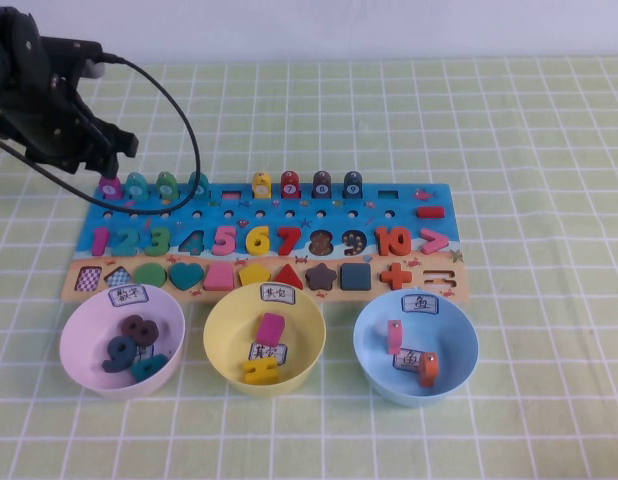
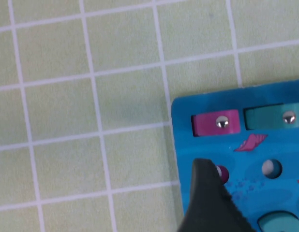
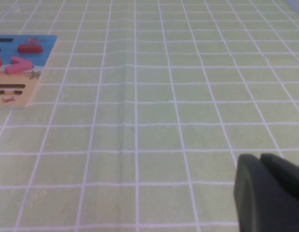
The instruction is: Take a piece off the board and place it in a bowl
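The magenta-purple piece stands at the far left end of the blue board's back row, next to teal pieces. My left gripper hovers right over that corner, open and empty. In the left wrist view the piece shows from above on the board, a little ahead of one dark fingertip. The light blue bowl sits at the front right and holds a pink block and an orange block. My right gripper is shut and empty over bare cloth, off the high view.
A yellow bowl and a pale lilac bowl, both with pieces inside, stand in front of the board. More peg pieces line the board's back row. A black cable loops over the left corner. The board's right end shows in the right wrist view.
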Robot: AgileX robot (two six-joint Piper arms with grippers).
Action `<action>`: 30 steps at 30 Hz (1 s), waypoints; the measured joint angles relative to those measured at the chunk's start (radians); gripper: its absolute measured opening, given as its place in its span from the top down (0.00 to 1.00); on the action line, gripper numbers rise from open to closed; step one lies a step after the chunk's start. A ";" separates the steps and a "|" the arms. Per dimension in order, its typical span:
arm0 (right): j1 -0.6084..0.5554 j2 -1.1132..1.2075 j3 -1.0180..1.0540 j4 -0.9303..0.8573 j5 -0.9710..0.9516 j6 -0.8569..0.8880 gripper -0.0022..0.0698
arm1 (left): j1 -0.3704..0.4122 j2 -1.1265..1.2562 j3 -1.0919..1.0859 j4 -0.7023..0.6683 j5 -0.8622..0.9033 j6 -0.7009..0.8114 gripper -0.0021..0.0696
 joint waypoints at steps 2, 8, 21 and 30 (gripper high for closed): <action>0.000 0.000 0.000 0.000 0.000 0.000 0.99 | 0.000 0.002 0.000 0.000 -0.009 0.000 0.48; 0.000 0.000 0.000 0.000 0.000 0.000 0.99 | 0.000 0.032 -0.002 -0.002 -0.037 0.000 0.48; 0.000 0.000 0.000 0.000 0.000 0.000 0.99 | 0.000 0.060 -0.002 -0.002 -0.104 -0.011 0.48; 0.000 0.000 0.000 0.000 0.000 0.000 0.99 | 0.000 0.060 -0.002 -0.002 -0.126 -0.012 0.48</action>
